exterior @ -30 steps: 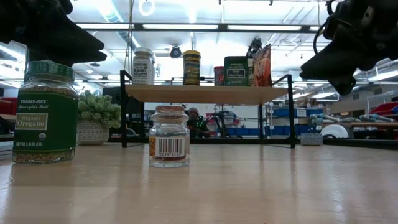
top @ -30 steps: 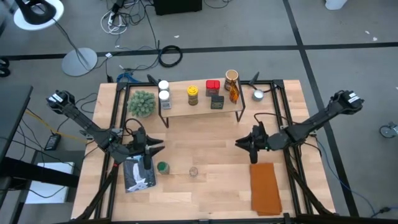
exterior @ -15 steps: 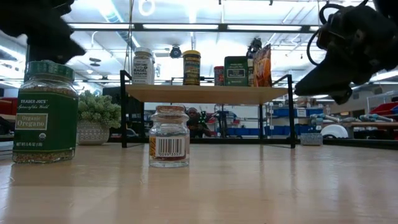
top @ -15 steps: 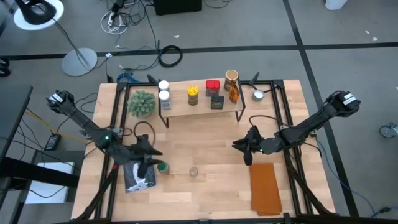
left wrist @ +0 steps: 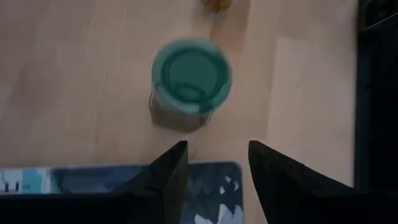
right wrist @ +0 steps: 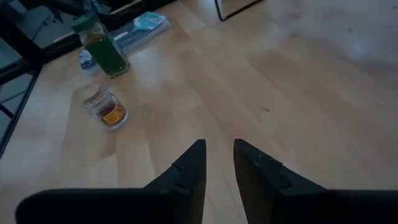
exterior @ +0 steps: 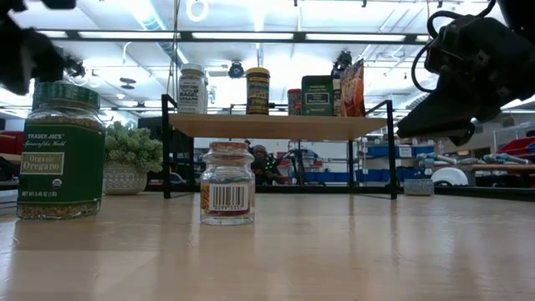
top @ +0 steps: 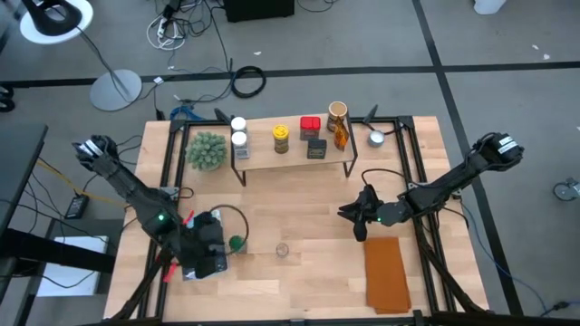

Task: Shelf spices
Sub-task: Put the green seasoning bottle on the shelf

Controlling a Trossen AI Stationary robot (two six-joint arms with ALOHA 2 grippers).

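Note:
A green-lidded oregano jar [top: 236, 243] [left wrist: 191, 74] [exterior: 60, 150] and a small clear jar [top: 282, 250] [exterior: 227, 184] stand upright on the table's near left. My left gripper [top: 220, 248] [left wrist: 214, 155] hangs open above the table just left of the green-lidded jar, pointing steeply down, touching nothing. The shelf [top: 294, 163] [exterior: 276, 125] stands at the far middle and carries several spices on its plank. My right gripper [top: 358, 217] [right wrist: 219, 148] hovers at the middle right, narrowly open, with nothing between its fingers.
A blue and white card [top: 192, 263] lies flat under my left gripper. An orange cloth [top: 387, 272] lies at the near right. A fuzzy green plant [top: 207, 150] and a small silver cup [top: 376, 138] flank the shelf. Bare wood lies between shelf and jars.
My left gripper has gone toward the table's near edge and sunk a little, tipping from nearly level to pointing steeply down beside the green-lidded jar. My right gripper has sunk slightly. Neither jar has moved.

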